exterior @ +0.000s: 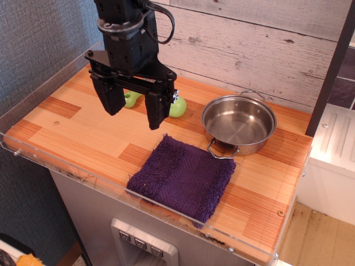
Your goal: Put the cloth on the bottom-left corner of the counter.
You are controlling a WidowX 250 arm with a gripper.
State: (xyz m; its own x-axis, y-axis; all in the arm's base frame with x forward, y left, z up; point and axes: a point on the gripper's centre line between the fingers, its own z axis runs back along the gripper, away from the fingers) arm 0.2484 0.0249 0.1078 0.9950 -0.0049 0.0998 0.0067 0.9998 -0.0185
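Cloth lies flat at the counter's front edge, its hem against the acrylic rim; the gripper's fingers hang spread and empty, so a shallow pinch risks dragging it over.

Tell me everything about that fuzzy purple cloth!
The cloth is dark purple and fuzzy, like a terry towel. It is roughly square and lies flat on the wooden counter, near the front edge by the clear rim. Its far corner sits right at the steel pot handle. The claw hangs open above, not touching it.
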